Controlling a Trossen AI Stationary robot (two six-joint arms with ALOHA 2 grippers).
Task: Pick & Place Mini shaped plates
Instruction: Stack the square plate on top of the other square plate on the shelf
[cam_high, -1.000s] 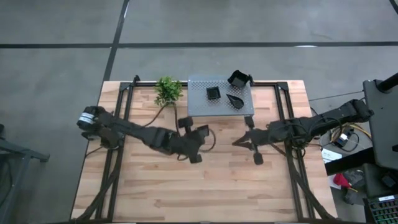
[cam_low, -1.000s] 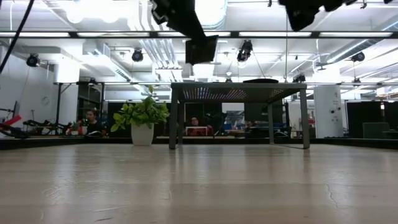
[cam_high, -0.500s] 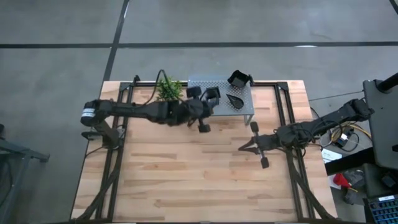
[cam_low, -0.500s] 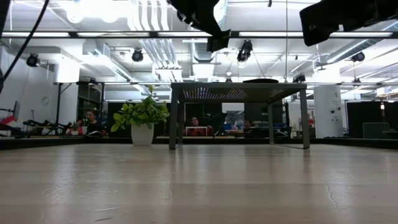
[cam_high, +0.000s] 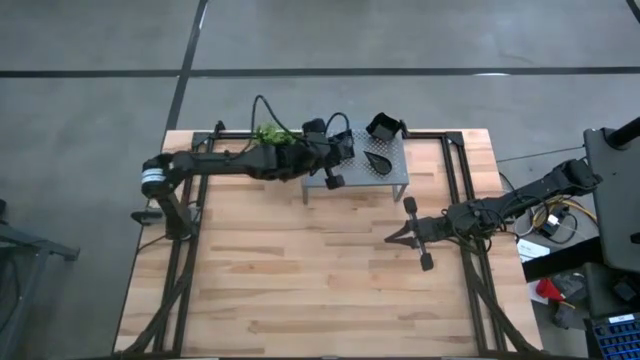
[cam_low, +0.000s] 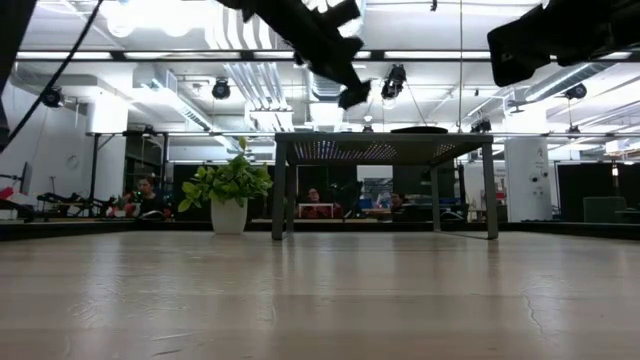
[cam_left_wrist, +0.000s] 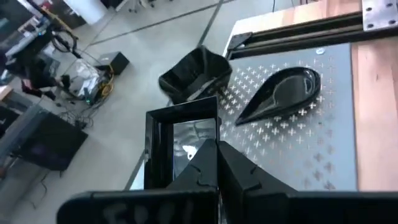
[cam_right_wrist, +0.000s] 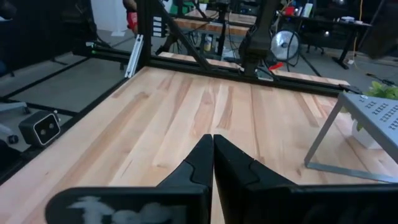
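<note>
My left gripper (cam_high: 336, 152) reaches over the grey perforated shelf (cam_high: 397, 176) at the table's far edge and is shut and empty near a flat square black plate (cam_left_wrist: 180, 140). On the shelf also lie a teardrop plate (cam_left_wrist: 280, 93) and a deeper wavy-rimmed plate (cam_left_wrist: 196, 73), the latter at the far right corner (cam_high: 384, 127). What lies under the square plate is hidden. My right gripper (cam_high: 391, 238) hangs shut and empty over the bare wood right of the middle (cam_right_wrist: 212, 138). My left gripper holds nothing between its two fingers; the square plate is beyond them. The fingers come from the table's left, slanting down. The plate rests on the shelf top, its hollow face toward the wrist camera.
A small green plant in a white pot (cam_high: 268, 135) stands just left of the shelf, under my left arm. Black rails (cam_high: 455, 170) run along the table's sides. Bare wood (cam_high: 300, 270) fills the near half. People sit in the room beyond the table (cam_low: 148, 195).
My left gripper has swung from the table's middle toward the far edge and risen, still empty, to a spot above the shelf's left half. My right gripper has drawn back a little toward the near edge and stayed shut.
</note>
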